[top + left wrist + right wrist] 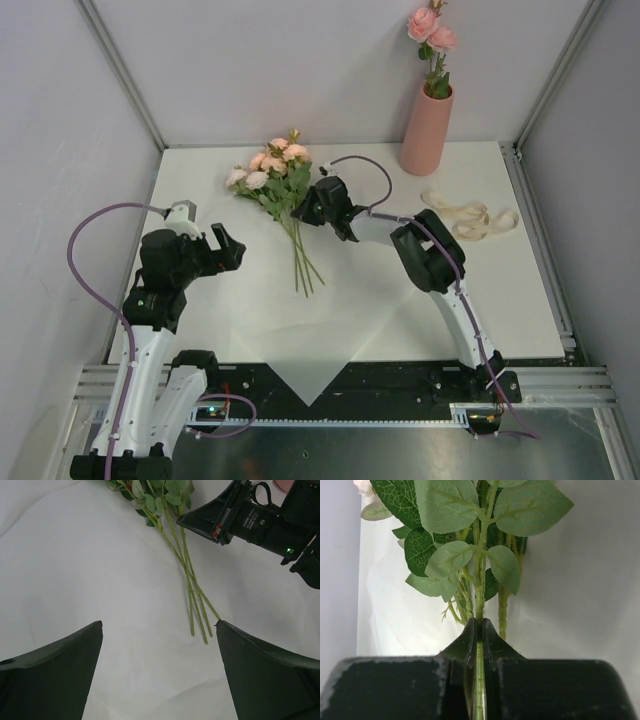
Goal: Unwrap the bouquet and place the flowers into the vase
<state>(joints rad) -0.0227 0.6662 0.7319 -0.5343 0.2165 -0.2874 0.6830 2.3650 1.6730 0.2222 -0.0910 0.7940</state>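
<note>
The flowers lie loose on the paper, left of centre and toward the back of the table. Their pink and peach heads point to the rear left, with the leaves below them. The stems run toward the near side and fan slightly at their cut ends. The paper is spread flat beneath them, and one corner hangs past the near edge between the arm bases.

The right gripper reaches in from the right, just below the leaves, with its jaws pinched tight on one stem. In the right wrist view that green stem runs straight up through the closed fingertips. Another stem stands just beside them on the right, outside the grip.

The left gripper hangs over the paper to the left of the stems, near them but apart, jaws wide and empty. In its own view the stem ends lie beyond the two fingers, closer to the right one.

The vase stands upright at the back right of the table, well apart from the loose flowers. It holds pink roses with a few leaves. A cream ribbon lies in loops on the table in front of the vase, to the right of the right arm.
</note>
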